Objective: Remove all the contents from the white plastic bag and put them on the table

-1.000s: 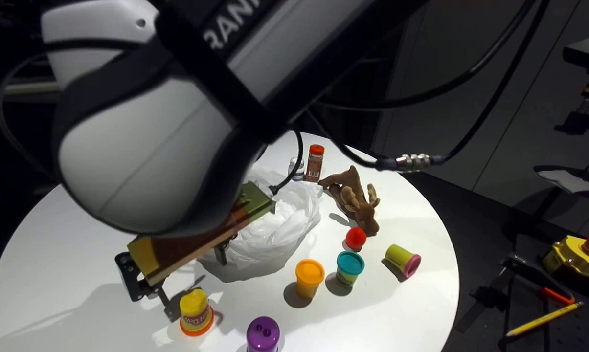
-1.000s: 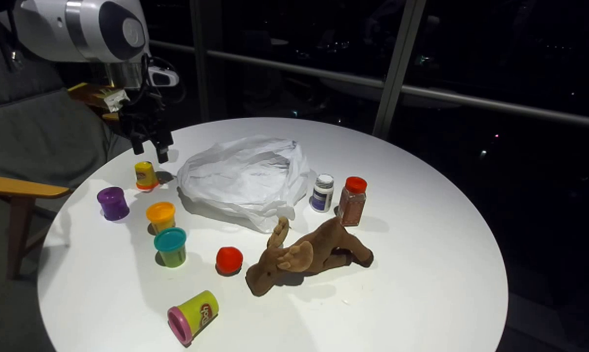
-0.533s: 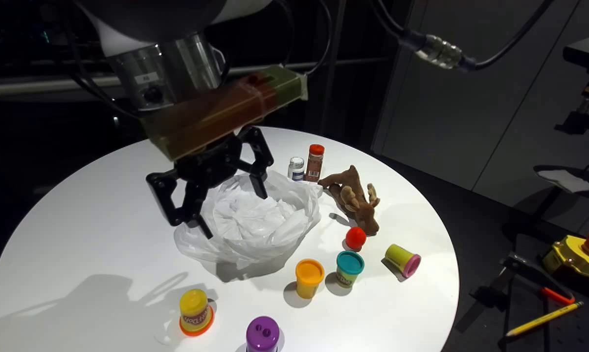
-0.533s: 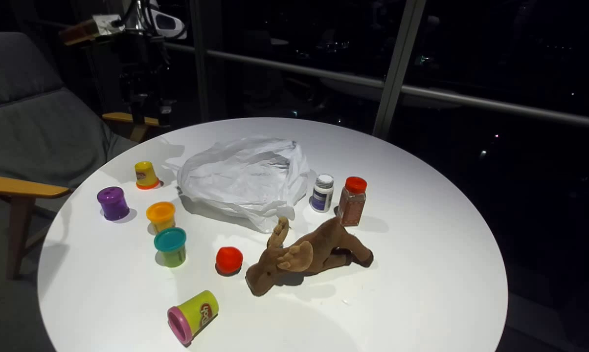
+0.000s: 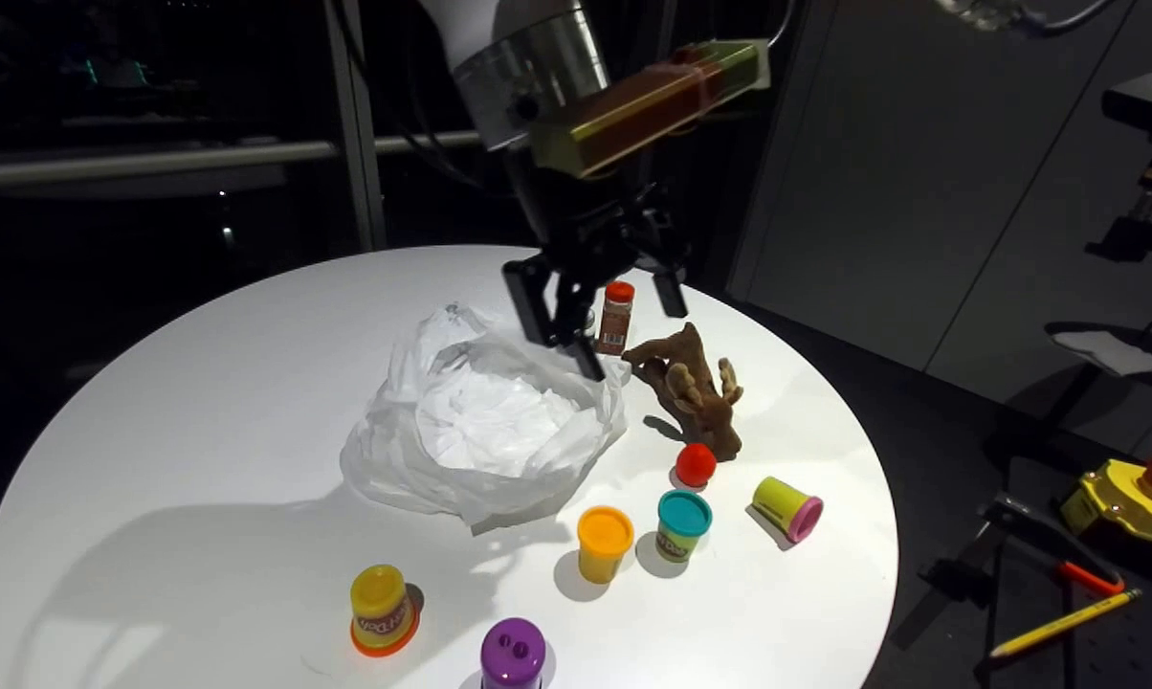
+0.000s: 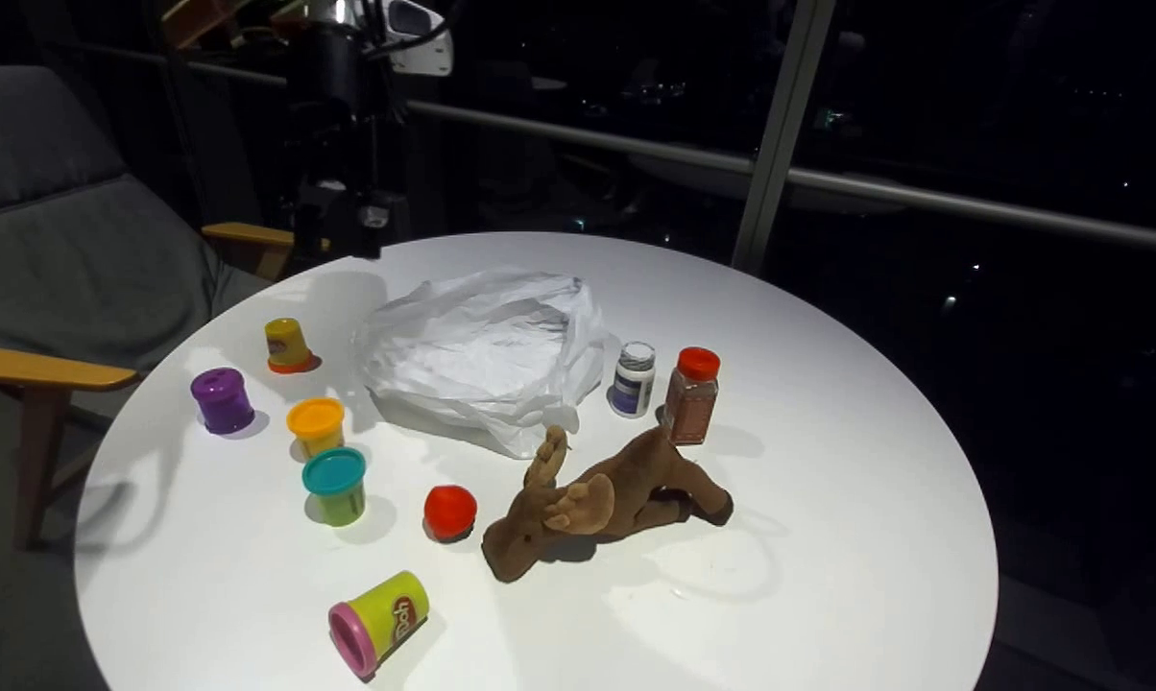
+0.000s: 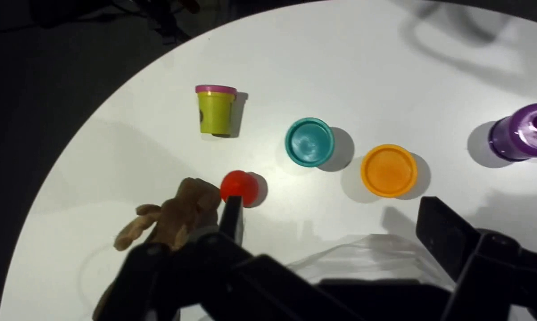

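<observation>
The white plastic bag point(image 5: 499, 421) lies open on the round white table. In both exterior views point(image 6: 482, 360), its mouth shows only crumpled white plastic. My gripper point(image 5: 631, 330) is open and empty, raised above the table beyond the bag. It also shows dark in an exterior view point(image 6: 340, 240). In the wrist view point(image 7: 331, 209) the fingers are wide apart and hide much of the bag point(image 7: 371, 254). Around the bag stand a yellow tub point(image 5: 382, 608), purple container point(image 5: 514, 651), orange tub point(image 5: 605, 544) and teal-lidded tub point(image 5: 683, 524). A pink-lidded tub point(image 6: 381, 622) lies on its side.
A red ball point(image 6: 450, 511) and brown moose toy point(image 6: 607, 499) lie near the bag. A white bottle point(image 6: 633, 379) and red-capped jar point(image 6: 691, 398) stand beside it. A grey chair point(image 6: 79, 230) is behind the table edge.
My open gripper has risen from near the yellow tub and moved across above the bag, away from the tub. The bag and the things on the table stay in place.
</observation>
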### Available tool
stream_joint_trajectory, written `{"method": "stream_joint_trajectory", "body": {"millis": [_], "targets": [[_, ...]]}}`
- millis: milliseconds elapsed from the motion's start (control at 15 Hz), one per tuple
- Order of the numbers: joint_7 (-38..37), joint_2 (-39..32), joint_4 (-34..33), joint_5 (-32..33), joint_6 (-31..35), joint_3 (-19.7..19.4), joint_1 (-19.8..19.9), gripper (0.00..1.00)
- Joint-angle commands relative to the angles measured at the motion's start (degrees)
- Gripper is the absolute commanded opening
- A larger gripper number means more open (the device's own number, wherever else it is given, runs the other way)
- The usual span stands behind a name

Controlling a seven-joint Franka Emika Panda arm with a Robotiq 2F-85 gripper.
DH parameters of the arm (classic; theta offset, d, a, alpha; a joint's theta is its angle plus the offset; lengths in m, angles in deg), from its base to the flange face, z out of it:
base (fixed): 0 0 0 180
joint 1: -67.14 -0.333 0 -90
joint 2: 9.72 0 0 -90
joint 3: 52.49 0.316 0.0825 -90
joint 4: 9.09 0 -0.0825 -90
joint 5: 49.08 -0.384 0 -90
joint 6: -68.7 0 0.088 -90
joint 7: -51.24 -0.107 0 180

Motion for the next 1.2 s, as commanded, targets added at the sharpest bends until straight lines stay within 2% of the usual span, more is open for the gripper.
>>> {"method": "stream_joint_trajectory", "body": {"millis": [0, 200, 400, 533, 1133], "targets": [[6.65, 9.24, 9.67, -0.20, -2.37, -0.50, 6.16, 1.00], [13.06, 15.71, 15.72, 0.40, -6.35, -1.14, 10.63, 1.00], [16.32, 21.12, 19.80, 1.13, -10.10, -0.37, 12.35, 1.00], [17.44, 25.81, 23.10, 1.21, -10.77, 0.63, 12.28, 1.00], [17.44, 47.50, 34.83, 2.81, -4.98, 8.24, 9.74, 1.00]]}}
